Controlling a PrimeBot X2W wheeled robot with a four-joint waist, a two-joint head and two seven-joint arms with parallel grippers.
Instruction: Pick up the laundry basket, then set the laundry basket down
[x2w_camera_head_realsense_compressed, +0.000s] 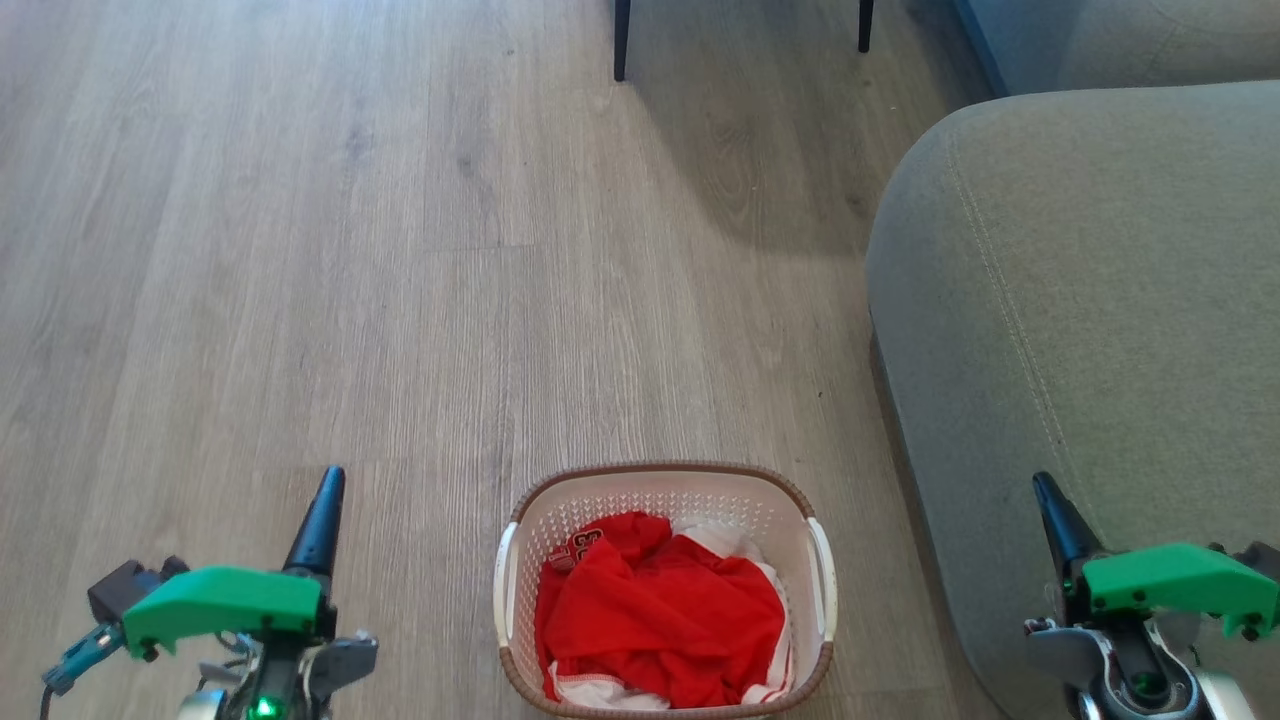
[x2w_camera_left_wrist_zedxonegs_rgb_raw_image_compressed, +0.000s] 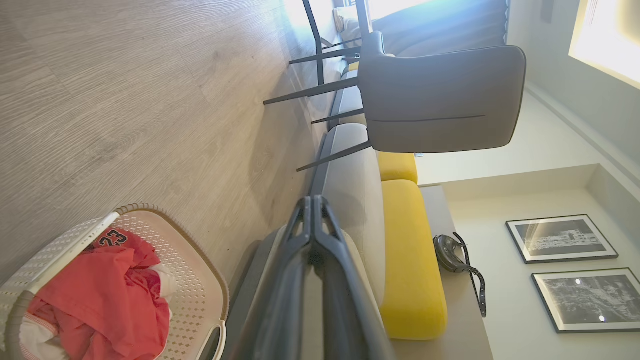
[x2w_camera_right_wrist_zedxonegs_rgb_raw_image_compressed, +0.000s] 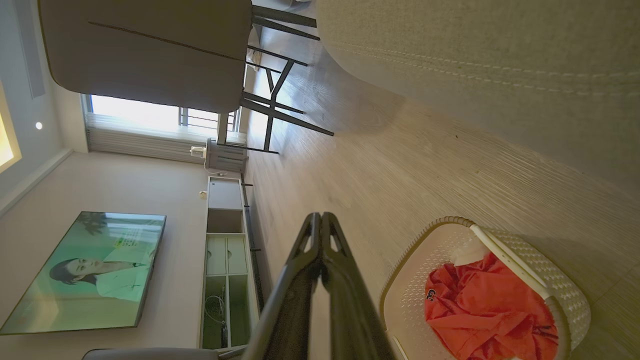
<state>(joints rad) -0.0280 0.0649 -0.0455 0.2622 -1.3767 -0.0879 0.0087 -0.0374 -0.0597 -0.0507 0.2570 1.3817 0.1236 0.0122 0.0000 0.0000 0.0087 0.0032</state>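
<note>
the laundry basket (x2w_camera_head_realsense_compressed: 660, 467) stands upright on the wooden floor (x2w_camera_head_realsense_compressed: 300, 250), near the robot and about midway between its two arms. a grey sofa (x2w_camera_head_realsense_compressed: 1080, 300) is close on its right. a crumpled red garment (x2w_camera_head_realsense_compressed: 660, 610) fills much of it, with some white cloth beneath. its left handle (x2w_camera_head_realsense_compressed: 505, 585) and right handle (x2w_camera_head_realsense_compressed: 822, 580) each face one arm.

the left gripper (x2w_camera_head_realsense_compressed: 332, 482) hangs to the left of the basket, apart from it. in the left wrist view its fingers (x2w_camera_left_wrist_zedxonegs_rgb_raw_image_compressed: 295, 260) meet at the tips with nothing between them. the right gripper (x2w_camera_head_realsense_compressed: 1045, 492) hangs to the right, over the sofa's edge and also apart from the basket. its fingers (x2w_camera_right_wrist_zedxonegs_rgb_raw_image_compressed: 300, 270) are likewise pressed together on nothing.

this fits two stages: a basket on the floor waiting to be lifted, or one already set down and let go. the pictures do not settle which.

either way, the basket sits level and square to the robot, so a hold from both sides at once looks the natural one. the perforated walls probably flex and the load is soft and light, so equal height on both handles should keep it from tipping. the right side is the tight one, with the sofa close by that handle. any hold on a handle would need the fingers spread first.
</note>
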